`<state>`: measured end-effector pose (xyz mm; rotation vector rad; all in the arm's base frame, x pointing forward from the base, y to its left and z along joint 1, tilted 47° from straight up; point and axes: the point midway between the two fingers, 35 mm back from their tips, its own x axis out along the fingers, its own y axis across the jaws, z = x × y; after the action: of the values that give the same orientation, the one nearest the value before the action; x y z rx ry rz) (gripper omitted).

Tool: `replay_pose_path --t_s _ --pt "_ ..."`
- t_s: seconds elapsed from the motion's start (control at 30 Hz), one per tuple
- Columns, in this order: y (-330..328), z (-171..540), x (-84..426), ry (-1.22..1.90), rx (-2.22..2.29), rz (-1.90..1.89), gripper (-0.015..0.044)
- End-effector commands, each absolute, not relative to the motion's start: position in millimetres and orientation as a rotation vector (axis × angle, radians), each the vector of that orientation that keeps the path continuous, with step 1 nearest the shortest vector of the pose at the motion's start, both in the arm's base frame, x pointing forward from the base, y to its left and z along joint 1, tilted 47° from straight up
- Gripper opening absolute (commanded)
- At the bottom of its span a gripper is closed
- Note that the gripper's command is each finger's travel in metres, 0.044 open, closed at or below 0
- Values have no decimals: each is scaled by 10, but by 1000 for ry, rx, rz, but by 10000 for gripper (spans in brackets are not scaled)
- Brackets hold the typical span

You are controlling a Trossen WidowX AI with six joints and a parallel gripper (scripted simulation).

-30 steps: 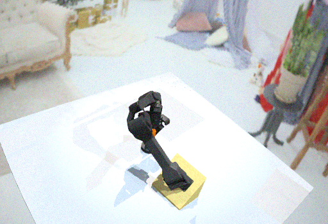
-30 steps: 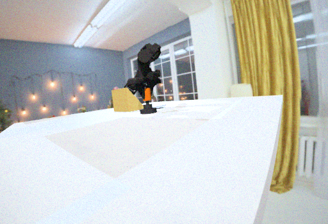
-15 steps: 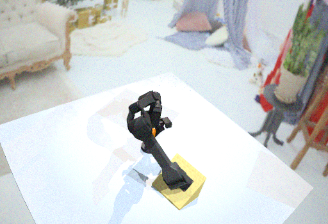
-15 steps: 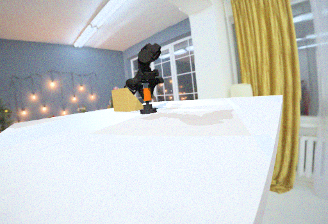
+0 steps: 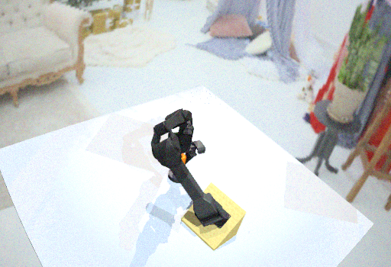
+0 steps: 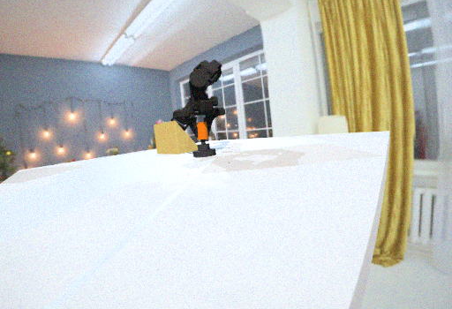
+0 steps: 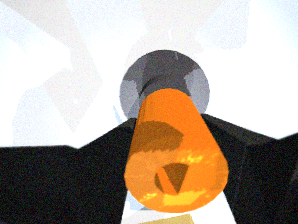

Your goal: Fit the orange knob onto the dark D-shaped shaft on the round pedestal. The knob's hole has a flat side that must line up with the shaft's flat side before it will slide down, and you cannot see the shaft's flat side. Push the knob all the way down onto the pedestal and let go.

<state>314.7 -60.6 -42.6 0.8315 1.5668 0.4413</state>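
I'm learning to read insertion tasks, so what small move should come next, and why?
Probably a slight twist of the pincer under light downward pressure: the orange knob is gripped over the round pedestal, yet its lower end stands above the base, so the flats may not match.
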Motion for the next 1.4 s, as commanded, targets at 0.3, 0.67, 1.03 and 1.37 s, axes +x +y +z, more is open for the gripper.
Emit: replay_pose_path --t_s 0.3,0.67,1.03,1.37 --pt "-636 -403 3176 1567 832 439 0" --pt "-622 -414 3172 1632 992 277 0" --pt "-607 -428 3150 1632 992 277 0" --pt "-608 -429 3166 1632 992 277 0"
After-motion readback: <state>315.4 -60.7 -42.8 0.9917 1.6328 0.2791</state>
